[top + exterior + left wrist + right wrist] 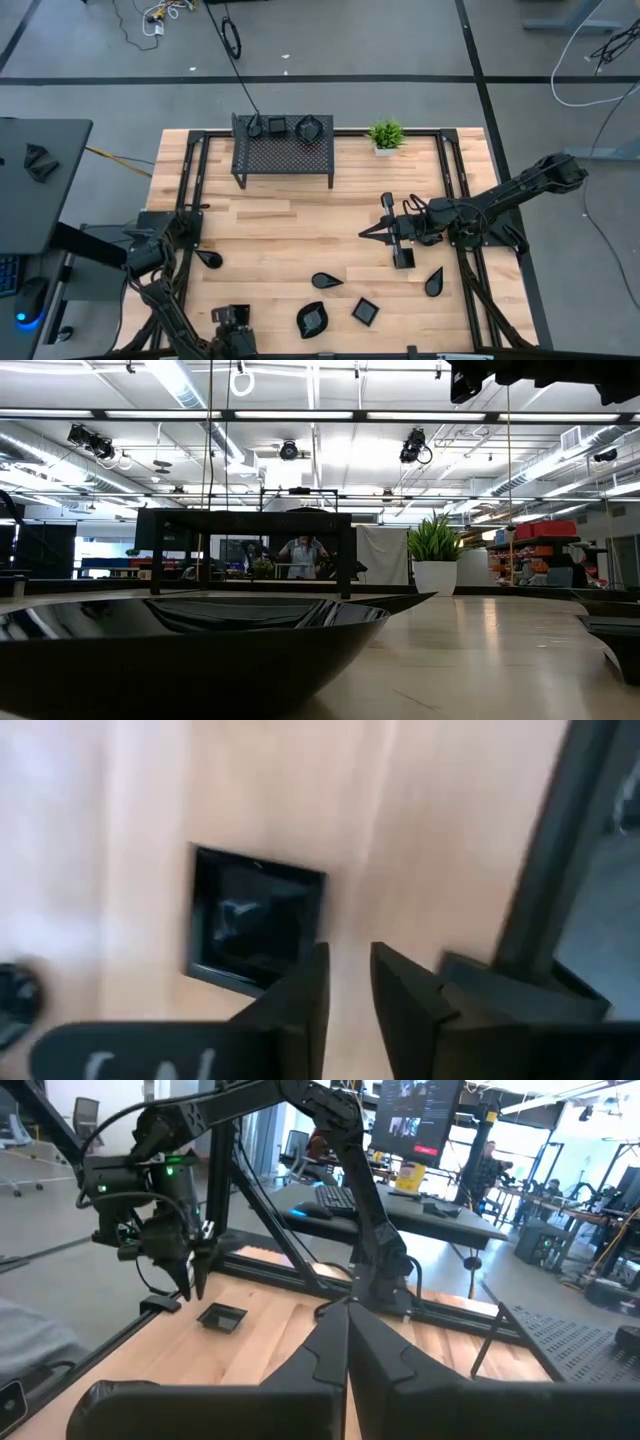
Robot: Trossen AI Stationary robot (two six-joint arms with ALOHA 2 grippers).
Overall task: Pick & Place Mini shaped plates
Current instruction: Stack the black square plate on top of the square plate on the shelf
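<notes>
Approach is judged to be the step in hand: the left claw [190, 1285], slightly parted and empty, is hung above a square plate [222, 1318] on the counter [280, 230], so descent and closing are called for; the right claw [366, 233] is clenched.

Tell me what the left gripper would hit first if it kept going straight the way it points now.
Probably bare table. The left gripper points down beside the square plate, its fingers slightly apart, and the plate sits just off that line, though depth is hard to judge.

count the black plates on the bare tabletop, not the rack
6: teardrop plate at left, leaf plate mid-table, wavy plate and square plate in front, pointed plate front right, another square plate by the left gripper. More may be hidden.
</notes>
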